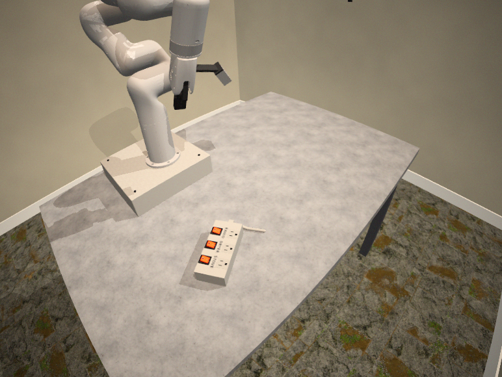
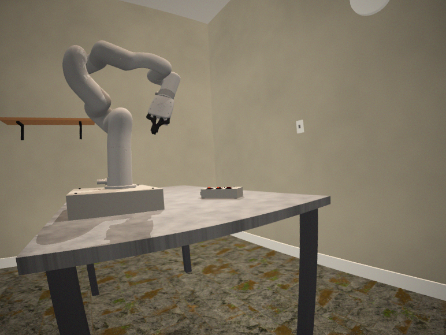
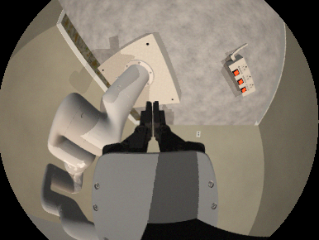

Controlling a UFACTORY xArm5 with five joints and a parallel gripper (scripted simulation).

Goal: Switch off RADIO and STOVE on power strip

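High over the base (image 1: 133, 194) at the surface's far-left corner, the gripper (image 1: 180, 100) is fully closed on nothing, which suits poking. The power strip (image 1: 219, 251) lies flat, right way up, well apart toward the near edge of the surface (image 1: 292, 162), all three rockers lit orange. Labels are too small to read, so confirm RADIO and STOVE up close, then press straight down without shoving the strip.
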